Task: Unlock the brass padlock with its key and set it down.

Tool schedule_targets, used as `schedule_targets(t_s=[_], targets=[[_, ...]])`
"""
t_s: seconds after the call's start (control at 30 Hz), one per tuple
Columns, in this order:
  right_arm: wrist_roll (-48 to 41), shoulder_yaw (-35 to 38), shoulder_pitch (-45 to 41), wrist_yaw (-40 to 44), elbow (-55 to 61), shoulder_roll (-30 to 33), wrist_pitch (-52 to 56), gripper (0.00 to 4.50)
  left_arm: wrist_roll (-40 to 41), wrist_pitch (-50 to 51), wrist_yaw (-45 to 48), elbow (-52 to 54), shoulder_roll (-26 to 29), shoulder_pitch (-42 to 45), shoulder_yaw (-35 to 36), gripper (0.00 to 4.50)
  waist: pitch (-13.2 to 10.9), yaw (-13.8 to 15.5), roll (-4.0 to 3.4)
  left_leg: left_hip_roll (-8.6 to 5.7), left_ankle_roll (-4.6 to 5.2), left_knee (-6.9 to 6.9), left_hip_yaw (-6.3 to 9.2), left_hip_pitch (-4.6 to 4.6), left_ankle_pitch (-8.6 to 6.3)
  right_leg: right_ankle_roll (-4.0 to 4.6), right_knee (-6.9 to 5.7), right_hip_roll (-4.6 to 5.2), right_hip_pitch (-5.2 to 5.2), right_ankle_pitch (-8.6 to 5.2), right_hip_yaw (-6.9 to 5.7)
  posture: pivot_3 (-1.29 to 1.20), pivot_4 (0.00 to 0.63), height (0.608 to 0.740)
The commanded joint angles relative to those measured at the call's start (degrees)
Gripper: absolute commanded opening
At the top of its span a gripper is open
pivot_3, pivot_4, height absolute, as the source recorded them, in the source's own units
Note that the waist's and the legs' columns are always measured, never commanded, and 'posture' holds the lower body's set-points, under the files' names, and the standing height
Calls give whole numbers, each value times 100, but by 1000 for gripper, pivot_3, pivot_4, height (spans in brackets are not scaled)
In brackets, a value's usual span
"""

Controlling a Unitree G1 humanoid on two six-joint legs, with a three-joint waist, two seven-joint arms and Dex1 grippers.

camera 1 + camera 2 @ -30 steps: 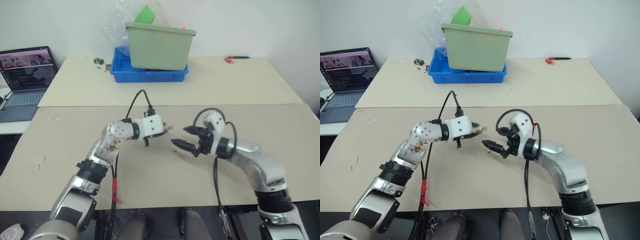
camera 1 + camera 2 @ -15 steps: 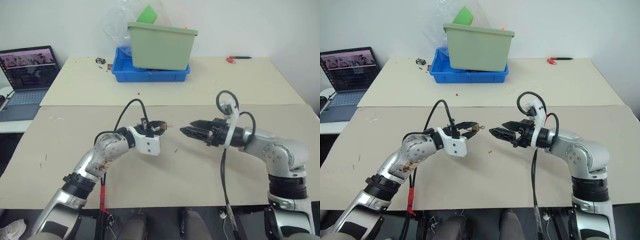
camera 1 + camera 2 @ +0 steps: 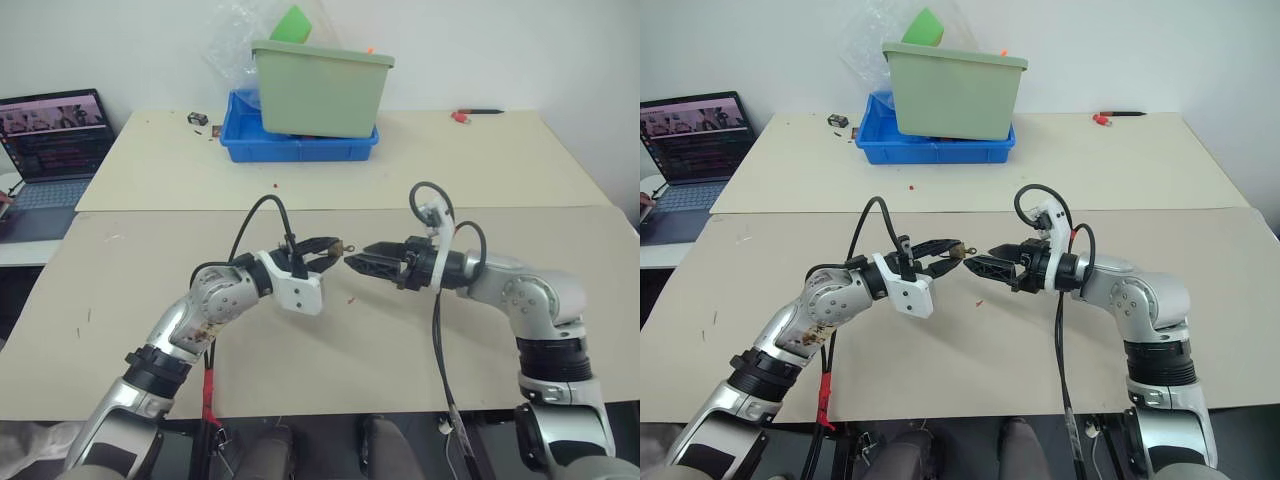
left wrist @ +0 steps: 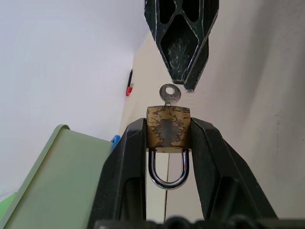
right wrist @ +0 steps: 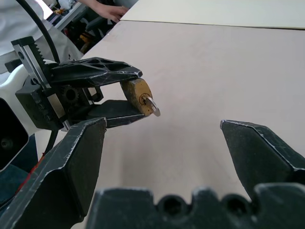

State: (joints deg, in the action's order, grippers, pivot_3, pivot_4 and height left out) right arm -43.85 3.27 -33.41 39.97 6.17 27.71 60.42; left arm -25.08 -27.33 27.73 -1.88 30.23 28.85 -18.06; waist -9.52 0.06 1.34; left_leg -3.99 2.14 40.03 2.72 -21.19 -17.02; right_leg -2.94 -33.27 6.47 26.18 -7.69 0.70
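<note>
Above the cardboard sheet (image 3: 400, 340), the left gripper (image 4: 167, 143) pinches the brass padlock (image 4: 167, 126), small, rigid and likely slick, as the wide-spread right gripper (image 5: 162, 143) nears its thin key (image 4: 168, 93), best taken by the flat bow.

Hard to make out from here
The small dark object (image 3: 198, 120) beside the blue tray (image 3: 240, 150) is too tiny to identify.
</note>
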Motion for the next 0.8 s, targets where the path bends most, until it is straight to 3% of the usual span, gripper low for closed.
schedule_targets(t_s=[0.03,0.1,0.2,0.43,0.47,0.5,0.57,0.8], targets=[[-72,106,-208,108,43,-15,-131,4500,126,-129,-49,194,16,23,126,809,0,0,0,0,0,0,0,0,0,0,0,0,0,0,0,0,150,740],[-152,154,-236,121,52,-33,-81,4500,149,-140,-31,195,16,14,118,809,0,0,0,0,0,0,0,0,0,0,0,0,0,0,0,0,150,740],[-229,211,-258,142,58,-43,-17,3747,161,-153,-21,200,17,5,105,809,0,-16,0,0,0,0,0,0,0,0,-2,-1,0,0,0,0,150,740],[-380,270,-268,149,67,-27,62,1275,179,-151,-21,243,9,-30,112,809,0,-17,0,0,0,1,0,0,0,0,-2,0,0,0,0,0,150,740],[-389,267,-267,144,62,-23,64,1088,187,-159,-28,250,4,-34,116,809,0,-18,0,0,-1,0,0,0,0,0,-2,-1,0,0,0,0,150,740],[-396,262,-264,142,61,-19,64,596,186,-163,-33,258,2,-38,117,809,0,-18,0,0,-1,0,0,0,0,0,-3,-1,0,0,0,0,150,740],[-395,252,-262,139,52,-23,59,120,185,-167,-38,271,-2,-46,122,809,0,-19,0,0,-1,1,0,0,0,0,-3,0,0,0,0,0,150,740],[-379,193,-263,107,27,-121,66,37,169,-188,-59,280,-15,-45,138,809,0,-26,-1,0,-1,1,0,1,1,0,-5,-1,0,0,0,0,150,740]])
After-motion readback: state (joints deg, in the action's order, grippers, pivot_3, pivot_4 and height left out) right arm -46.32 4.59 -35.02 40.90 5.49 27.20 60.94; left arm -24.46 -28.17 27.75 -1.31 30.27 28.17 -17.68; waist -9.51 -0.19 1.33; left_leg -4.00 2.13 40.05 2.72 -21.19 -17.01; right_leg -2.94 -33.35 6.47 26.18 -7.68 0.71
